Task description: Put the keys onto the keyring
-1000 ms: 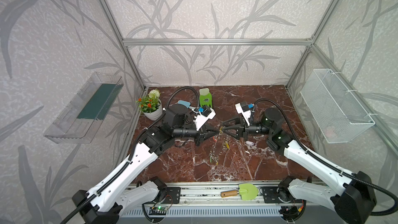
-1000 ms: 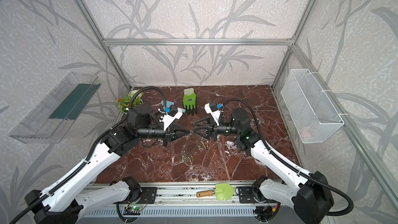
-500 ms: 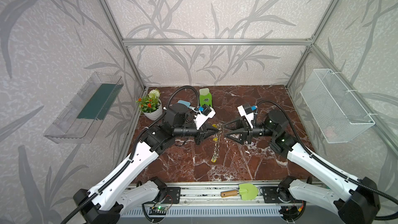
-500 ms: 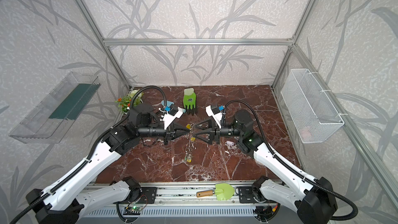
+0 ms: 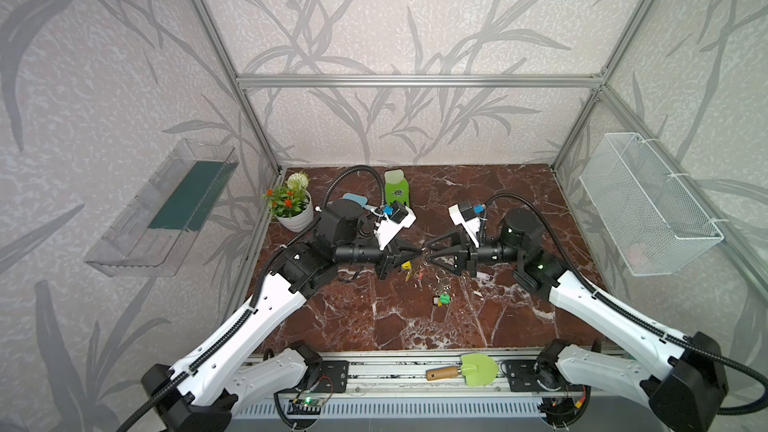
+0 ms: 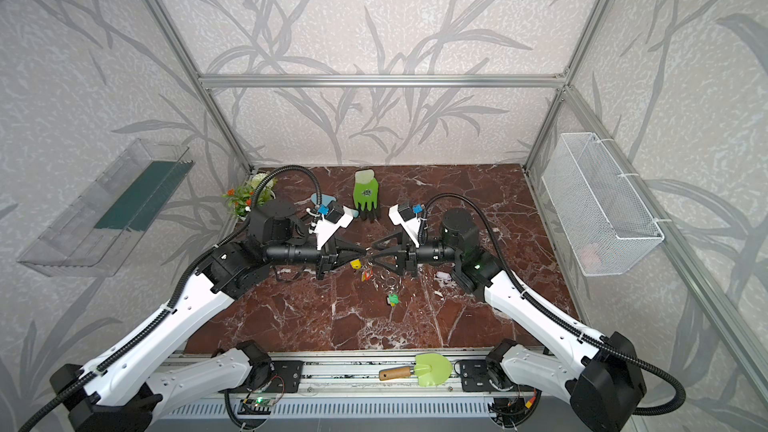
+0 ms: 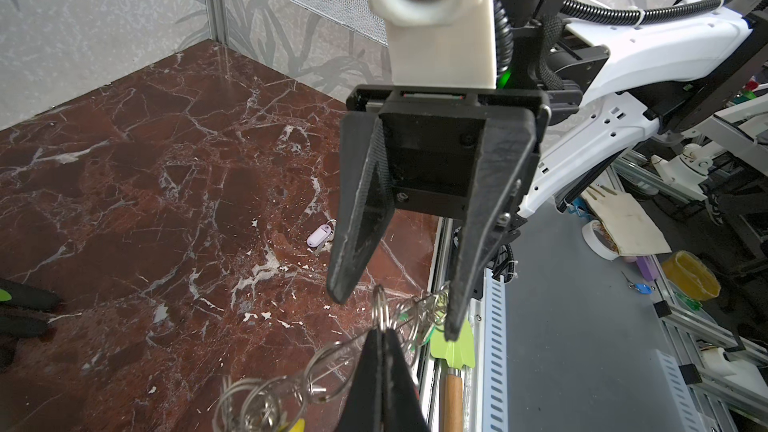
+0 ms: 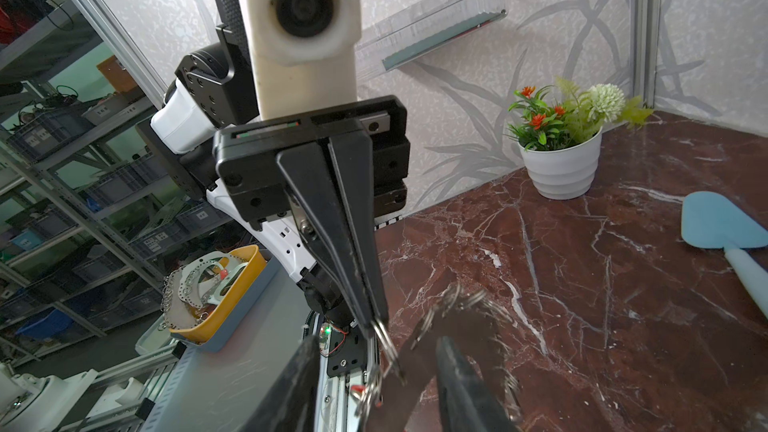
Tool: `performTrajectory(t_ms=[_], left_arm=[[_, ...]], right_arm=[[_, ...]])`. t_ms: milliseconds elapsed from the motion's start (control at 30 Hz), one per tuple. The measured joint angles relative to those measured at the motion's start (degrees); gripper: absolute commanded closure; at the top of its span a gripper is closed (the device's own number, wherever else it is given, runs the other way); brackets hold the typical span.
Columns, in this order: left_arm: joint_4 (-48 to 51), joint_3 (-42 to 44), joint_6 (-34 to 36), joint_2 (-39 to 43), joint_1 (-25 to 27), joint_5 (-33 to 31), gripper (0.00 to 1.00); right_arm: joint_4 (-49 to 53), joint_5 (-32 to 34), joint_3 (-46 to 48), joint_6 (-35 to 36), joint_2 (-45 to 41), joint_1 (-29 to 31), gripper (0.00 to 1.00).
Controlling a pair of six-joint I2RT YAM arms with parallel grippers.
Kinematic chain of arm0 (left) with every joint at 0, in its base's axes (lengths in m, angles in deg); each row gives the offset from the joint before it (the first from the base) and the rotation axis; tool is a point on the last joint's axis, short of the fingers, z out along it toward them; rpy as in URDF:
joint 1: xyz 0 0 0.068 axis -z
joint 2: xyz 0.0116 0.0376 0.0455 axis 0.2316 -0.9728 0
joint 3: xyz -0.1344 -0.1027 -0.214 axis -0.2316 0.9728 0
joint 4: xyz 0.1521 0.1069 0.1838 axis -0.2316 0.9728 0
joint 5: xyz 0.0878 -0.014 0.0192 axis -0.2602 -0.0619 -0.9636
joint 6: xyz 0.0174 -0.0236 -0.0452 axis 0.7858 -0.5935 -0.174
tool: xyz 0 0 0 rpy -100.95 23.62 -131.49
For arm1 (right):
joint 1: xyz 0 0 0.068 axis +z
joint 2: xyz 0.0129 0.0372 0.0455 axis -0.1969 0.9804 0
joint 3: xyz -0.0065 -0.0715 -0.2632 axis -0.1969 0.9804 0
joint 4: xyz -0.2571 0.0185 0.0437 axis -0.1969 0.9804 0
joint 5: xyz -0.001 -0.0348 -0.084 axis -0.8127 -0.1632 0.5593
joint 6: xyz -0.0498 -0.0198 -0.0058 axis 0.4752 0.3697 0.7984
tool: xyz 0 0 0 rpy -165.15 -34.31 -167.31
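1. Above the middle of the table [image 5: 374, 326], clenched in the left gripper [image 8: 372, 317]: a small silver ring [image 7: 379, 305], with the keyring [image 8: 465, 326] dangling under it among wire loops [image 7: 266, 403].
2. Astride that ring, released and gripping nothing: the right gripper [image 7: 395, 315], a jaw on each side.
3. Could knock or twist the ring out of the pinch if closed off-centre, dropping the whole bunch.
4. Could also tangle neighbouring loops; lilac key [image 7: 319, 236] lying apart on the table, yet to be added.
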Motion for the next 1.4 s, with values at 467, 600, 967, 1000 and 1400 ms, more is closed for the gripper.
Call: performTrajectory(t_ms=[467, 600, 967, 1000, 1400], left_arm=[[-0.8, 0.5, -1.1, 0.4, -0.1, -0.2, 1.0], [-4.7, 3.9, -3.8, 2.7, -0.1, -1.0, 0.94], [-18.1, 15.8, -12.9, 12.5, -1.1, -7.8, 0.56], [-19.6, 16.9, -13.7, 12.9, -1.3, -8.0, 0.55], [-30.4, 21.6, -19.7, 10.9, -1.5, -5.1, 0.54]], right_arm=[[-0.4, 1.1, 0.2, 0.6, 0.1, 0.5, 1.0], [-3.8, 1.7, 1.7, -1.0, 0.1, 0.5, 1.0], [-12.3, 3.6, 6.6, -5.7, 0.1, 0.8, 1.0], [-12.9, 3.7, 6.9, -5.9, 0.1, 0.8, 1.0], [-22.5, 4.7, 8.5, -9.8, 0.2, 0.8, 1.0]])
